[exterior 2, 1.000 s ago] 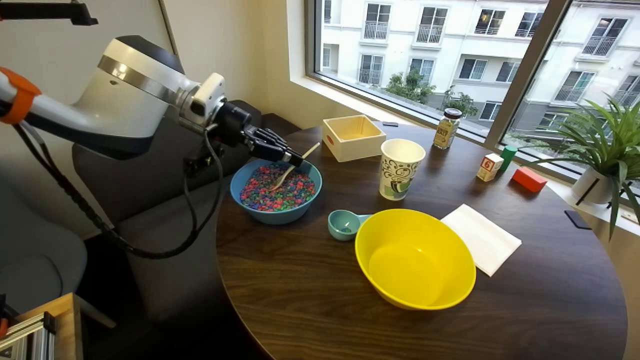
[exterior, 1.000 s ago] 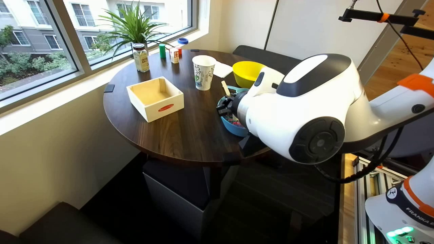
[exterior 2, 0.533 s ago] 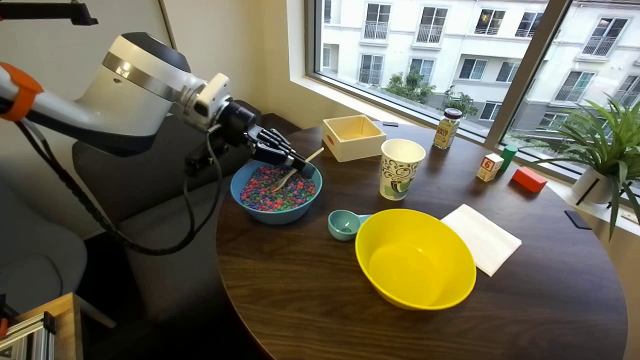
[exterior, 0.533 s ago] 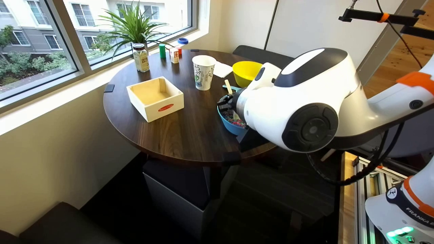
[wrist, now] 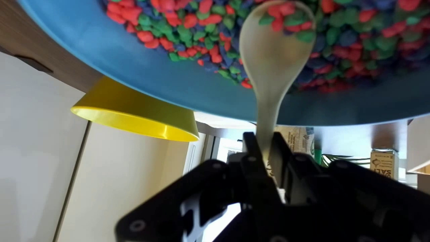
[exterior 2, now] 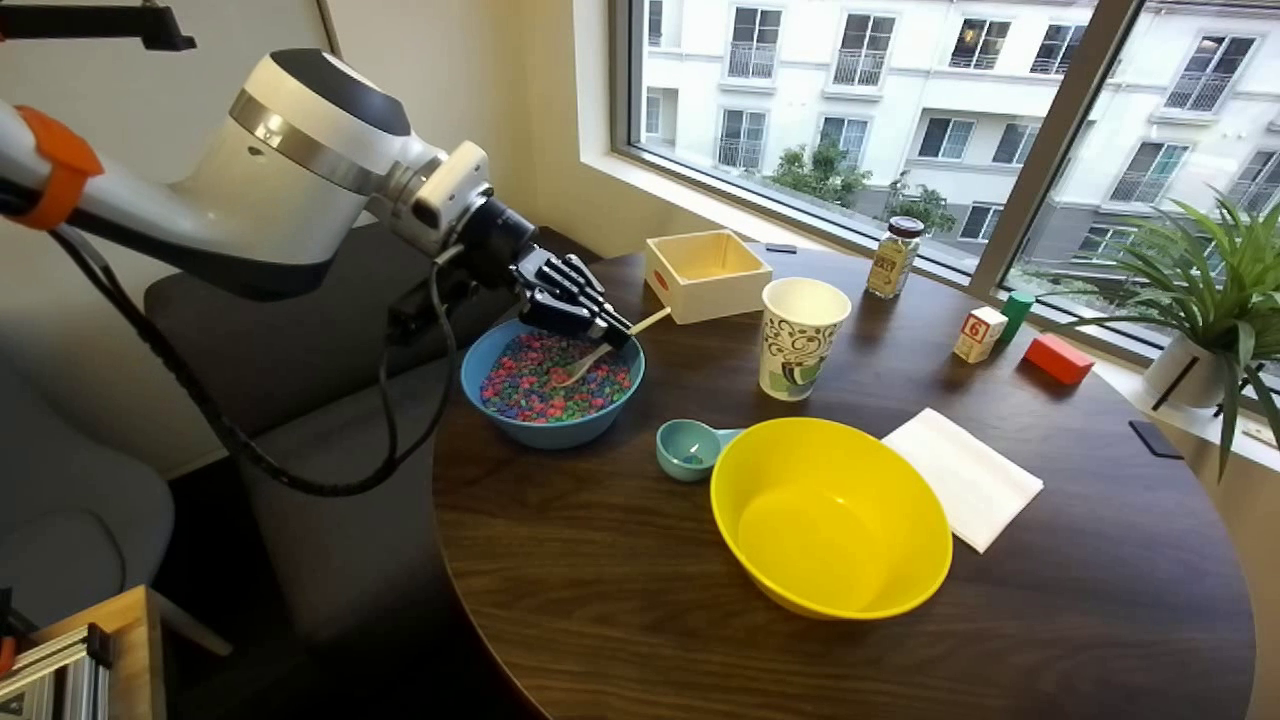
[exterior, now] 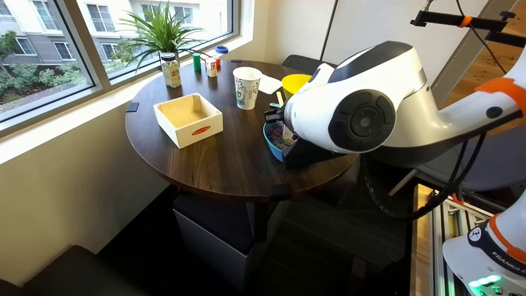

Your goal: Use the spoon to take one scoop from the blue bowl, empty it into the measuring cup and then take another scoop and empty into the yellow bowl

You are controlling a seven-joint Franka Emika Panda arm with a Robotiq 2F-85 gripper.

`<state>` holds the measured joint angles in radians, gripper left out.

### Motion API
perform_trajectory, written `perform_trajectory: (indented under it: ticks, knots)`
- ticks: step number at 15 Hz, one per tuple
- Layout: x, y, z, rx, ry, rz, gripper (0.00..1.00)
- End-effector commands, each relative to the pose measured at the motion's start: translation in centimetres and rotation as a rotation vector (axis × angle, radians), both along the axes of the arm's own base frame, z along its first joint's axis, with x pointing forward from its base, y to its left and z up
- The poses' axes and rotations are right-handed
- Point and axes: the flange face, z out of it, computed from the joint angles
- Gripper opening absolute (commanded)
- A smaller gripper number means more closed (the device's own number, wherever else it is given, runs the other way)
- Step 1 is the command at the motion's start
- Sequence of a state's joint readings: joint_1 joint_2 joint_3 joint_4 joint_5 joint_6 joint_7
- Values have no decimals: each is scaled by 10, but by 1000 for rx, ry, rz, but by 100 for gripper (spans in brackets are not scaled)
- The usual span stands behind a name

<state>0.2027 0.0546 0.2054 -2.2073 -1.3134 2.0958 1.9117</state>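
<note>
A large window (exterior 2: 1038, 180) rises behind a round, dark wood table (exterior 2: 640, 570). A white robot arm (exterior 2: 290, 170) reaches over the tabletop. A spiky green potted plant (exterior 2: 1225, 270) stands by the glass. On the table, a plain bright yellow bowl (exterior 2: 830, 535) sits upright, and near it a blue bowl (exterior 2: 553, 436). The arm's black gripper (wrist: 264, 141) tilts down over the blue bowl. Beyond that bowl, in an exterior view, is a pale wooden box (exterior 2: 720, 292); nearer the middle stands a patterned paper cup (exterior 2: 800, 345). A white napkin (exterior 2: 980, 490) lies just beside the yellow bowl, and a salt jar (exterior 2: 893, 262) stands near the window. The pale spoon (wrist: 269, 80) slants into the blue bowl; the jaws are closed on its handle, only that thin handle between them. A teal measuring cup (exterior 2: 672, 445) sits between the two bowls, just beside the yellow one, something tiny in its bottom. Towards the window are a red block (exterior 2: 1057, 358), a green cylinder (exterior 2: 1016, 315) and a block marked 6 (exterior 2: 978, 335). Smallest are the red, green and blue pieces (wrist: 188, 33) in the blue bowl, a few of them in the spoon's tip.
</note>
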Motion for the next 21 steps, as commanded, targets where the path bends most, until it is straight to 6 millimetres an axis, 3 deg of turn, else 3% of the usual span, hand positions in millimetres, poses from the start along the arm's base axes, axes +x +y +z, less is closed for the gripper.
perform_trajectory:
  ticks: [1, 11, 17, 21]
  knots:
    - [5, -3, 3, 87, -4, -43, 3]
    - [24, -30, 57, 256, -67, -155, 3]
    - [20, -74, 88, 305, -108, -253, 3]
    - [17, -113, 105, 292, -144, -317, 3]
